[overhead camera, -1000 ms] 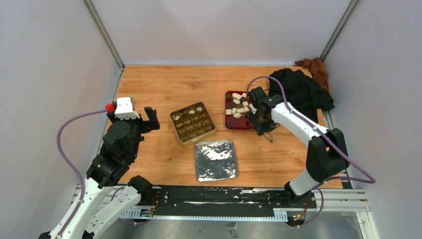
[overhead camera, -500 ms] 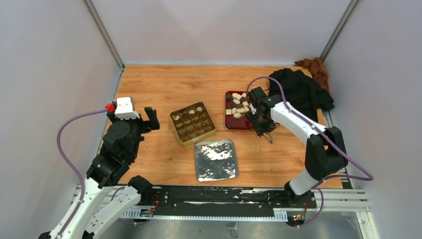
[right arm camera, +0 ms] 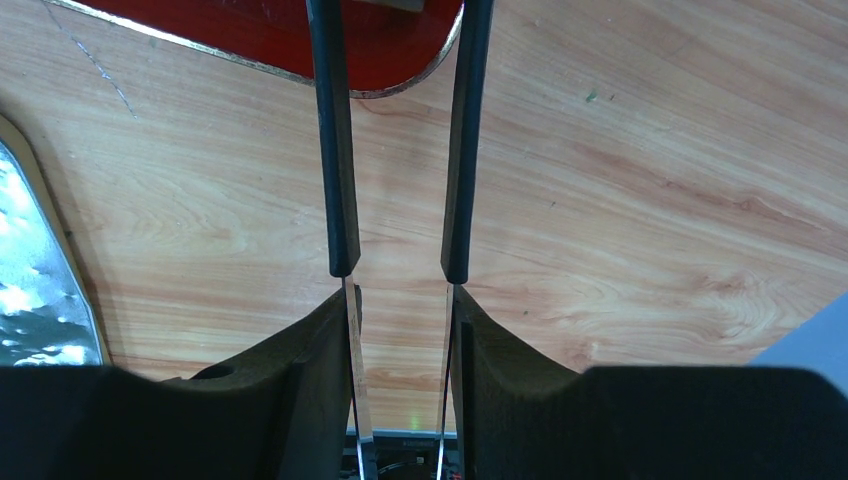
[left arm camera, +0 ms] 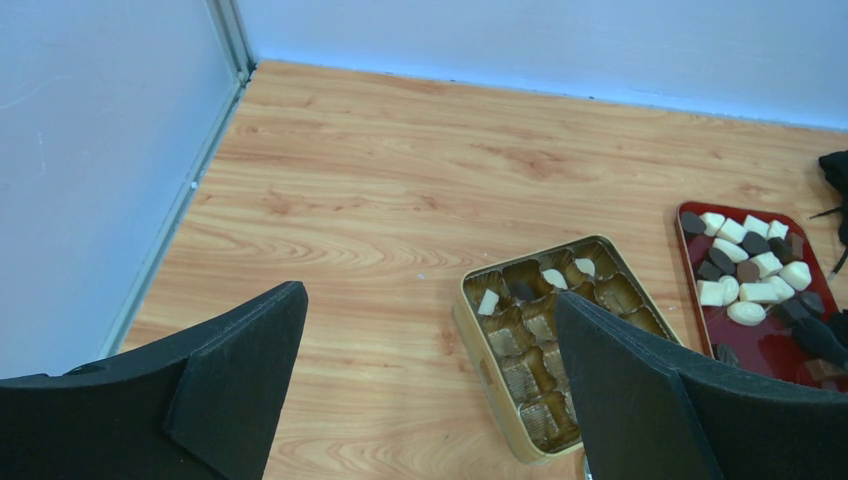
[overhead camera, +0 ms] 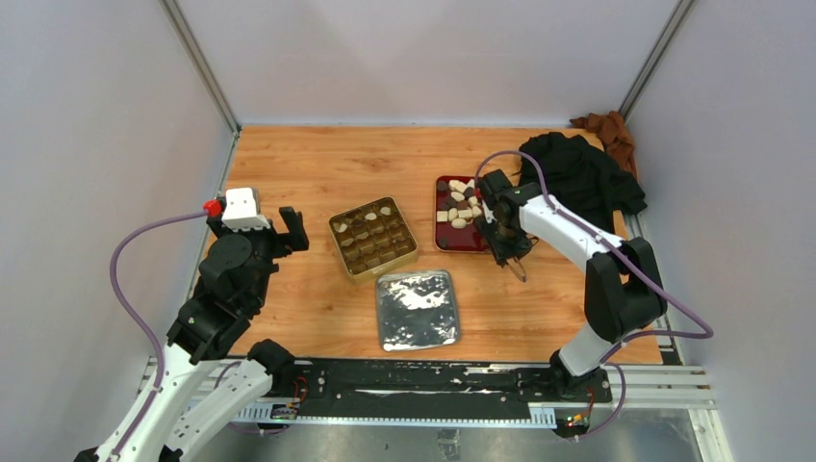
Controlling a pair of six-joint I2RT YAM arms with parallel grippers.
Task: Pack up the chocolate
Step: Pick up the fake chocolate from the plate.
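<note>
Wooden table (overhead camera: 318, 164), gold tin (overhead camera: 385, 269), red tray (overhead camera: 460, 240), silver tray (overhead camera: 417, 310), black cloth (overhead camera: 577, 178)

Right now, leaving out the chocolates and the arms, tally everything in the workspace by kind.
Containers: 3 (square gold tin, red rectangular tray, silver foil tray)
Cloths: 2 (black cloth, brown cloth)
Tongs: 1 (black-sleeved metal tongs)
Total: 6

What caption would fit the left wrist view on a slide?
Open left gripper over the table, facing the gold tin and the red tray of chocolate.
</note>
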